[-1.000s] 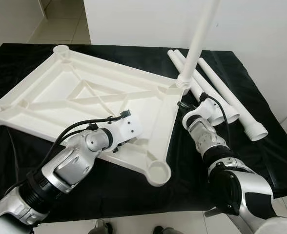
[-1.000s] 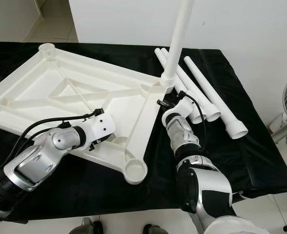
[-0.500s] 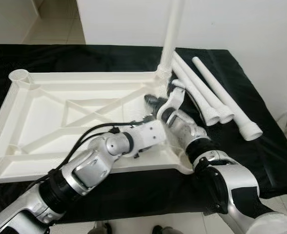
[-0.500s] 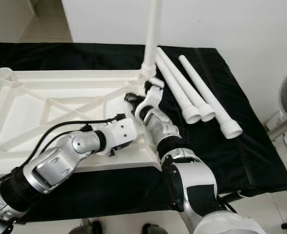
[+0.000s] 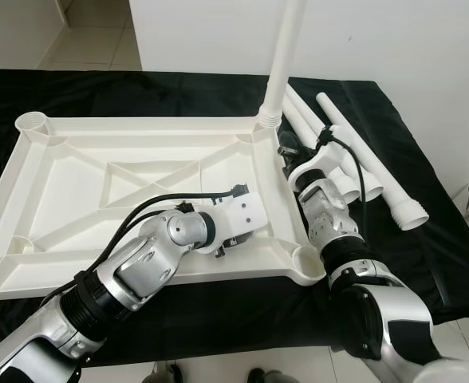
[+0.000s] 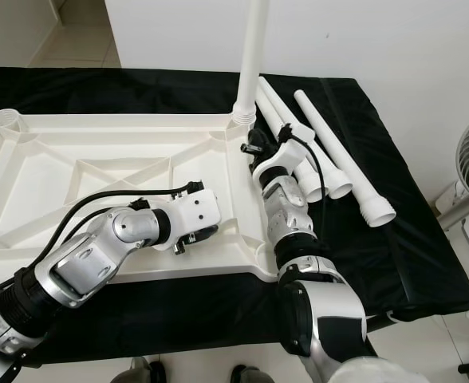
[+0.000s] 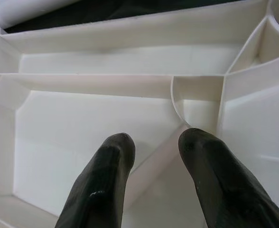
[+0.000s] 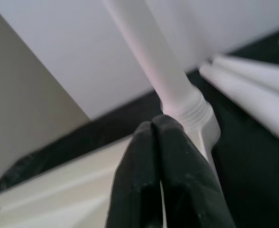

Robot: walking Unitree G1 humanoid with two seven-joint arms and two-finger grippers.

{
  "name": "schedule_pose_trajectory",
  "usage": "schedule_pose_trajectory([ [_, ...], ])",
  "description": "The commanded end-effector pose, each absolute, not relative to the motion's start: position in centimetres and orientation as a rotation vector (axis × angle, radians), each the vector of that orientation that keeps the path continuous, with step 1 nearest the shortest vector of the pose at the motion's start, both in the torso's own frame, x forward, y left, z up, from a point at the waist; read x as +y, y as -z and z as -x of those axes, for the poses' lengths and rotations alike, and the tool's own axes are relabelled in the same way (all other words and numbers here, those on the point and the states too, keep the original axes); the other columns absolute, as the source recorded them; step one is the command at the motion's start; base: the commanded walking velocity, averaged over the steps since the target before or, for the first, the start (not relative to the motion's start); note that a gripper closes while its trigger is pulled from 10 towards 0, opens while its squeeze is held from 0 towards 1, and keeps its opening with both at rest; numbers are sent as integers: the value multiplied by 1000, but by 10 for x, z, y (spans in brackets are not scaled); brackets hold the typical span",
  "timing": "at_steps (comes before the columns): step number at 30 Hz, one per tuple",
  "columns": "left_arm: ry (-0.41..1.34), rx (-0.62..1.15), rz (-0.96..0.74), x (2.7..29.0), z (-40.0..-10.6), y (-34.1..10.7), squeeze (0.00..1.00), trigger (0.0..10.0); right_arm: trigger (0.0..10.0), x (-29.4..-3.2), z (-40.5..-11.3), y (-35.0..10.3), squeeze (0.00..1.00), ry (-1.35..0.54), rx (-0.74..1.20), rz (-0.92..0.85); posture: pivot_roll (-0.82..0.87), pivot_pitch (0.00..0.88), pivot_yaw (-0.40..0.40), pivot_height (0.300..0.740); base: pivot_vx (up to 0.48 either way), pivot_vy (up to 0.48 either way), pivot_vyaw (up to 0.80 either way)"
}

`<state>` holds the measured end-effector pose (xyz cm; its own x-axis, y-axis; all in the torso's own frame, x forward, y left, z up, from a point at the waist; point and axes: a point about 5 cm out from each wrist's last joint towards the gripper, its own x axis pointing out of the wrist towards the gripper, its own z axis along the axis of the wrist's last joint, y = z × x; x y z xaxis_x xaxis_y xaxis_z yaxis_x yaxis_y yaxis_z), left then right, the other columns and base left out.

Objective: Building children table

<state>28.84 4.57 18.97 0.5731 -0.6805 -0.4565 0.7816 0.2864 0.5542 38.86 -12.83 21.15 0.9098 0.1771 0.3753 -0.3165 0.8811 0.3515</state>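
On the black-draped table I see my left gripper (image 7: pixel 151 142) spread over the upturned white tabletop's (image 5: pixel 75 171) rib, my right gripper (image 8: pixel 159 124) clenched empty beside the upright leg (image 5: pixel 282 60).

**What the frames cut off or cover**

The upright leg (image 5: pixel 286 56) runs out past the top edge, its upper end unseen. The left gripper (image 7: pixel 153 142) has its fingertips hidden behind its white wrist housing in the head views. The tabletop (image 5: pixel 123 183) loses its near-left corner past the left edge of the head views.
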Motion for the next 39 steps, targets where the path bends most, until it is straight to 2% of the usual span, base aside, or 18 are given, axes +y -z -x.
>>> schedule_pose_trajectory([
  [1, 1017, 164, -824, 45, -289, -186, 0, 10000, 10000, -129, -384, -223, 0, -288, -408, -430, 17, 133, -36, 740, 0, 0, 0],
  [3, 1015, 163, -824, 45, -289, -187, 0, 10000, 10000, -129, -383, -224, 0, -290, -415, -430, 17, 133, -36, 740, 0, 0, 0],
  [4, 1008, 163, -809, 46, -291, -188, 1000, 10000, 10000, -130, -379, -228, 0, -301, -439, -421, 14, 124, -33, 740, 0, 0, 0],
  [13, 985, 159, -768, 54, -299, -197, 1000, 10000, 10000, -136, -360, -232, 0, -303, -494, -371, 13, 119, -33, 740, 0, 0, 0],
  [22, 975, 103, -686, 58, -300, -219, 1000, 10000, 10000, -155, -350, -222, 0, -214, -455, -247, 14, 117, -32, 740, 0, 0, 0],
  [23, 942, 75, -636, 57, -305, -227, 549, 10000, 10000, -160, -350, -220, 0, -187, -430, -230, 13, 117, -32, 740, 0, 0, 0],
  [25, 942, 75, -636, 57, -305, -227, 549, 10000, 10000, -160, -350, -220, 0, -187, -430, -230, 13, 117, -32, 740, 0, 0, 0],
  [26, 929, 47, -586, 55, -307, -232, 0, 10000, 10000, -163, -350, -220, 0, -175, -426, -229, 12, 117, -32, 740, 0, 0, 0],
  [27, 929, 47, -586, 55, -307, -232, 0, 10000, 10000, -163, -350, -220, 0, -175, -426, -229, 12, 117, -32, 740, 0, 0, 0],
  [31, 860, -59, -360, 51, -317, -250, 0, 10000, 10000, -174, -350, -226, 0, -119, -439, -198, 8, 116, -35, 740, 0, 0, 0],
  [32, 839, -92, -296, 51, -320, -255, 0, 10000, 10000, -177, -350, -229, 286, -104, -445, -191, 7, 116, -36, 740, 0, 0, 0],
  [33, 818, -115, -251, 51, -322, -257, 0, 10000, 10000, -179, -350, -231, 1000, -96, -446, -193, 5, 116, -37, 740, 0, 0, 0],
  [39, 843, -136, -102, 45, -323, -256, 0, 10000, 10000, -188, -349, -236, 1000, -49, -450, -195, -10, 118, -36, 740, 0, 0, 0],
])
